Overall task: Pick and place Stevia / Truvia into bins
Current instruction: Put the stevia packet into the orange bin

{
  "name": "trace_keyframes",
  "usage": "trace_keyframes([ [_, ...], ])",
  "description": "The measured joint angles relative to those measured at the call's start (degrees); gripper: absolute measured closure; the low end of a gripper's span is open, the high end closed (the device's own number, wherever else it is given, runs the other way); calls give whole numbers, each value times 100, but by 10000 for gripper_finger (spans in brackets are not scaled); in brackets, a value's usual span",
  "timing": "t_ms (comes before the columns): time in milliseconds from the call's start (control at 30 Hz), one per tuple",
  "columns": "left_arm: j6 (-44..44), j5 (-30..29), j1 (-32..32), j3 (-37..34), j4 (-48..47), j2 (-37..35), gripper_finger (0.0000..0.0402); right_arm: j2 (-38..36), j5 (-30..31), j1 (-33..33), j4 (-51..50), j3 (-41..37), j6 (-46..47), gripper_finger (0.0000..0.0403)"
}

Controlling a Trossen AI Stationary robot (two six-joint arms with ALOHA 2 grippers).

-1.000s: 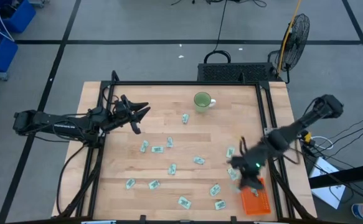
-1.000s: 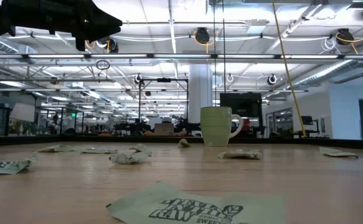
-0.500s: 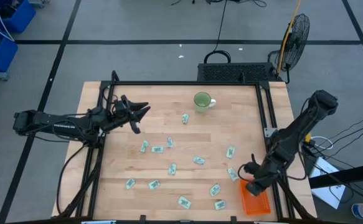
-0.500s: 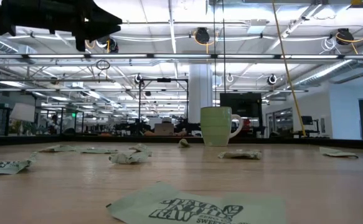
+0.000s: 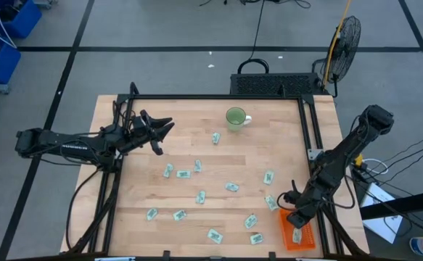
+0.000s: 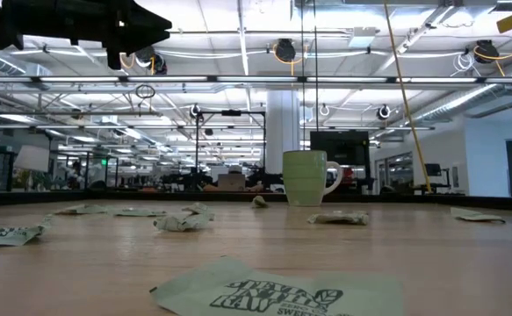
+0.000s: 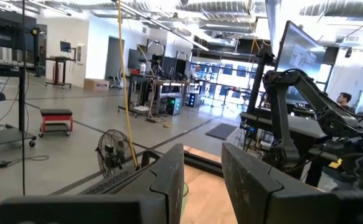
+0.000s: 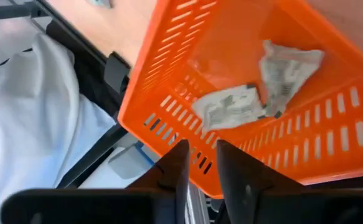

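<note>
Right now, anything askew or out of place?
Nothing broken. Sachets lie scattered at all angles across the table; two crumpled ones lie in the orange bin, under the right gripper. The green mug stands upright.

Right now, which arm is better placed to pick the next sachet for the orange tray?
Probably the right: the right gripper hangs at the orange tray, with a sachet close by. The left gripper waits far off, near the table's opposite edge.
</note>
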Motion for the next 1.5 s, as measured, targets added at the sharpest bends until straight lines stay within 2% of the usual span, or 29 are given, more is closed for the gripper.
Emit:
trace_keyframes([
  [200, 115, 86, 0, 0, -92, -2, 289, -104, 150, -113, 387, 0, -438, 310],
  [267, 98, 230, 0, 0, -259, -2, 289, -301, 551, -160, 697, 4, -654, 311],
  [367, -36, 285, 0, 2, -583, -4, 289, -693, 1388, -255, 1009, 7, -1444, 314],
  [567, -162, 157, 15, 22, -1388, 40, 289, -1456, 2944, -563, 1183, 11, -4525, 316],
  [667, -146, 198, -51, 310, -1995, 276, 289, -1738, 3612, -823, 1160, 11, -6160, 316],
  [767, 129, 288, -182, 909, -2747, 832, 289, -1965, 4058, -1205, 1097, 11, -7576, 316],
  [933, 801, 286, -236, 2124, -3528, 2140, 289, -2120, 4301, -2097, 1175, 11, -9374, 316],
  [1033, 1014, 287, -236, 2663, -3554, 2857, 289, -2118, 4692, -2636, 1107, 10, -9722, 315],
  [1133, 1605, 562, -236, 3039, -3677, 3485, 289, -2093, 4646, -3082, 1083, -102, -9757, 306],
  [1233, 1999, 576, -240, 3298, -3683, 4057, 288, -2081, 4636, -3402, 1101, -346, -9757, 288],
  [1500, 1731, 546, -12, 3868, -3665, 5415, 288, -2081, 4664, -3990, 1175, -831, -10333, 230],
])
